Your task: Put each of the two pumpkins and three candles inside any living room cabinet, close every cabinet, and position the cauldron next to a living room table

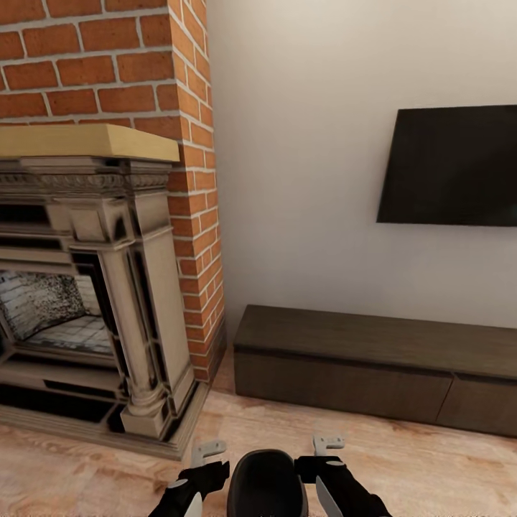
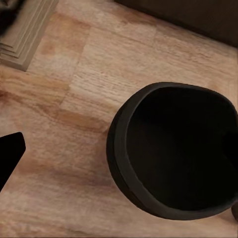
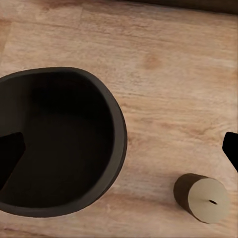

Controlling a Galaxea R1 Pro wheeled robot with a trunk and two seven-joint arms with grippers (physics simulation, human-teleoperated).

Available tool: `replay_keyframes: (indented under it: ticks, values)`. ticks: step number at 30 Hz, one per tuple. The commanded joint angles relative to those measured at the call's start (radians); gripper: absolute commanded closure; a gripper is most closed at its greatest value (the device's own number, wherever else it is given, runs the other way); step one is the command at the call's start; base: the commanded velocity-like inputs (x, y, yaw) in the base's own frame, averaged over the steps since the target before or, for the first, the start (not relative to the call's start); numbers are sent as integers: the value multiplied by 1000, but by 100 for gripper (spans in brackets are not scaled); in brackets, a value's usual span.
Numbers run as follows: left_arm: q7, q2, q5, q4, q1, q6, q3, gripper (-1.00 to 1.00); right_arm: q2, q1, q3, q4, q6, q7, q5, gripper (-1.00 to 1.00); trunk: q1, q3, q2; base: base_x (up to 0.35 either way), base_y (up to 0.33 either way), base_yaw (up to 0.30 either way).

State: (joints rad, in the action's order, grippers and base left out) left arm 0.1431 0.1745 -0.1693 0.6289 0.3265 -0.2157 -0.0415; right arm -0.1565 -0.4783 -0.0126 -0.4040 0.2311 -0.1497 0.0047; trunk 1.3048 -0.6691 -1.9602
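Wooden floor [image 3: 173, 74] carries the black cauldron [image 1: 266, 482] between both end effectors, their grip states unclear; a candle [image 3: 203, 197] lies near the right one.

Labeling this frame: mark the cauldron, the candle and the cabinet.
cauldron [image 3: 59, 144]: right wrist view, dark inside of the pot.
candle [image 3: 206, 198]: right wrist view, pale end face by the wick.
cabinet [image 1: 345, 384]: head view, left drawer front.

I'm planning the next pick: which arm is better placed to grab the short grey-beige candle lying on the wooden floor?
Probably right. The short grey-beige candle lies on the wooden floor in the right wrist view, beside the black round cauldron. The left wrist view has the cauldron and floor.
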Motion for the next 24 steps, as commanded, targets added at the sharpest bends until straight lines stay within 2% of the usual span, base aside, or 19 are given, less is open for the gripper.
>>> replay_keyframes:
  ticks: [1,4,14,19,24]
  values:
    - [7,0,-11,-6,0,18,-3,-100,0,0,-1,-1,2,-4,1,-100,4,-4,-8,0,0,0]
    - [7,0,-10,-29,0,55,-3,-100,0,0,-1,1,-5,-4,1,-100,15,-14,-29,0,0,0]
    - [7,0,-10,-38,0,68,-3,-100,0,0,-1,2,-10,-4,0,-100,54,-45,-99,0,0,0]
    - [7,0,-10,-38,0,68,-3,-100,0,0,-2,2,-102,-4,2,-100,73,-61,-134,0,0,0]
    - [7,0,-10,-38,0,69,-3,-100,0,0,-4,2,-120,-4,3,-100,92,-76,-169,0,0,0]
